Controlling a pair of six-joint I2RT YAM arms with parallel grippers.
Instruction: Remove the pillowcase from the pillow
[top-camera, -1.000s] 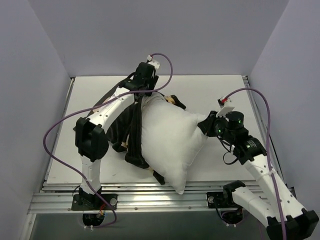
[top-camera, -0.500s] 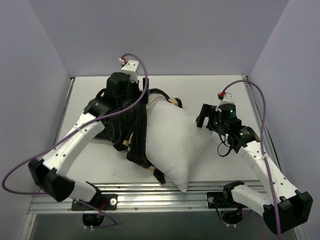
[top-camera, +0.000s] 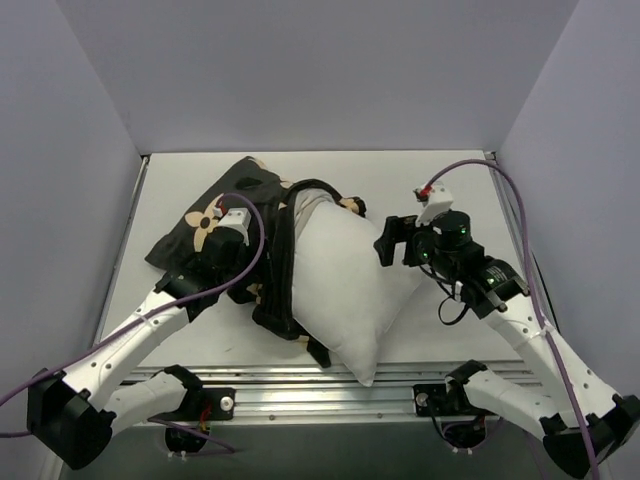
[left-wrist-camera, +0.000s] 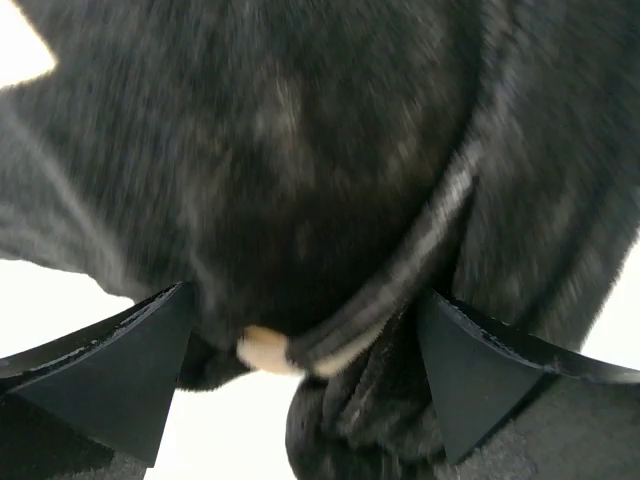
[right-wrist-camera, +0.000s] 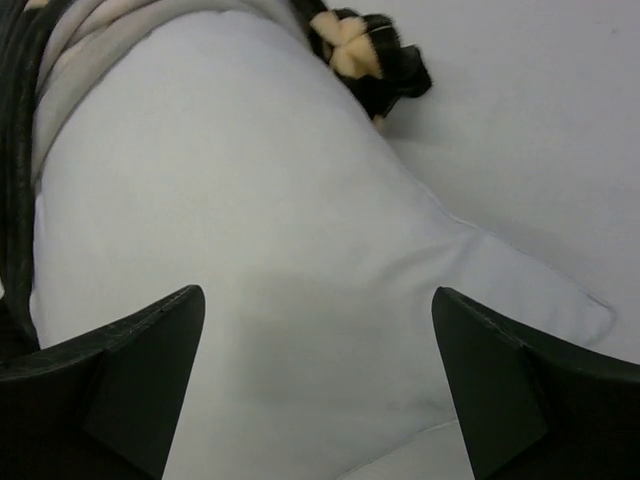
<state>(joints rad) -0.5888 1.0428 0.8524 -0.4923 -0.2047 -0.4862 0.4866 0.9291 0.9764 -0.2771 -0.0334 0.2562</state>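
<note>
Left of the plump plain white pillow (top-camera: 345, 285), the black velvety flower-printed pillowcase (top-camera: 210, 215) lies bunched on the counter (top-camera: 450, 175). Left end effector (left-wrist-camera: 305, 292) gapes wide, fabric between its fingers. Right end effector (right-wrist-camera: 318, 293) hangs wide over the pillow. Best: clamp the hem and draw leftward while the right pins the pillow.

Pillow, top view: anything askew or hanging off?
Yes. The pillow lies diagonally, and its near corner pokes past the table's near edge onto the rail. The pillowcase is bunched in a heap along the pillow's left side, with a scrap showing at the far end.
</note>
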